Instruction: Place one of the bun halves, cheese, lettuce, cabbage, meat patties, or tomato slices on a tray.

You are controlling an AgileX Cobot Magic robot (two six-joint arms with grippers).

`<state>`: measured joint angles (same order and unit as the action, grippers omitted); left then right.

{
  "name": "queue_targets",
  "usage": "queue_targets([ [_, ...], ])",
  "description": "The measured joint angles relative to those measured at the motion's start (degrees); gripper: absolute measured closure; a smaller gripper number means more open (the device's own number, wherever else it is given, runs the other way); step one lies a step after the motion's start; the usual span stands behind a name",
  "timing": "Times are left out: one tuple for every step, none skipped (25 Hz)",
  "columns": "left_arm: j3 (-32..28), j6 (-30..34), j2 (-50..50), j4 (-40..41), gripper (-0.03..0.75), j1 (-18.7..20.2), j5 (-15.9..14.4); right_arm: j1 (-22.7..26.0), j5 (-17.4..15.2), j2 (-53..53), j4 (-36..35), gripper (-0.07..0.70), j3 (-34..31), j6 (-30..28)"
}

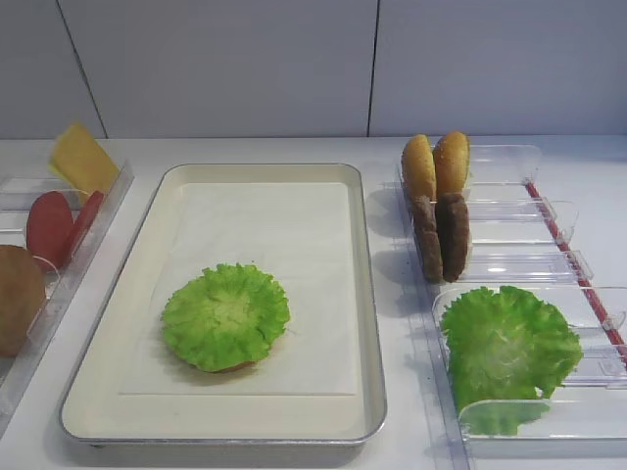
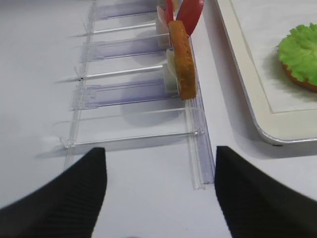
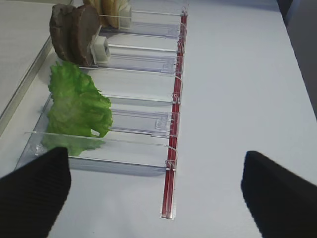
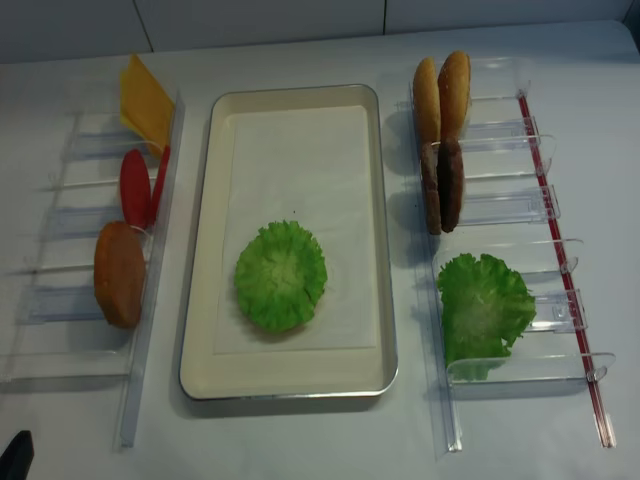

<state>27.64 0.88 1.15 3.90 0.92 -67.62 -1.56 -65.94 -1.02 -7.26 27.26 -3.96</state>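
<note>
Currently the tray [image 1: 364,294] holds a lettuce [image 1: 226,315] leaf in its near half, lying on something reddish-brown that peeks out at the leaf's near edge; it is a bun bottom, not tomato. Right of the tray, a clear rack [image 1: 578,411] carries two bun halves [image 1: 435,164] at the far end, two patties [image 1: 441,235] next, and a spare leaf [image 1: 507,345] nearest. Left of the tray, a second rack [image 4: 60,300] has cheese [image 1: 82,159], tomato slices [image 1: 61,225] and one more bun [image 1: 18,299].

The right gripper [image 3: 153,186] is spread wide and empty, hovering near the spare leaf's end of its rack. The left gripper [image 2: 161,191] also stands open with nothing in it, near the empty end of the other rack.

Risks: items stand on edge in tight slots, so an open finger could clip a divider and shift the rack, or pinch both patties together. The floppy spare leaf may fold or snag on its divider. A careless drop could slide off the stack on the tray.
</note>
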Motion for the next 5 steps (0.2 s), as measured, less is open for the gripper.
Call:
queue_targets([
  [0.00,0.00,0.00,0.00,0.260,0.00,0.00,0.00,0.00,0.00,0.00,-0.061,0.00,0.00],
  [0.00,0.00,0.00,0.00,0.260,0.00,0.00,0.00,0.00,0.00,0.00,-0.061,0.00,0.00],
  [0.00,0.00,0.00,0.00,0.260,0.00,0.00,0.00,0.00,0.00,0.00,-0.061,0.00,0.00],
  [0.00,0.00,0.00,0.00,0.260,0.00,0.00,0.00,0.00,0.00,0.00,-0.061,0.00,0.00],
  [0.00,0.00,0.00,0.00,0.260,0.00,0.00,0.00,0.00,0.00,0.00,-0.061,0.00,0.00],
])
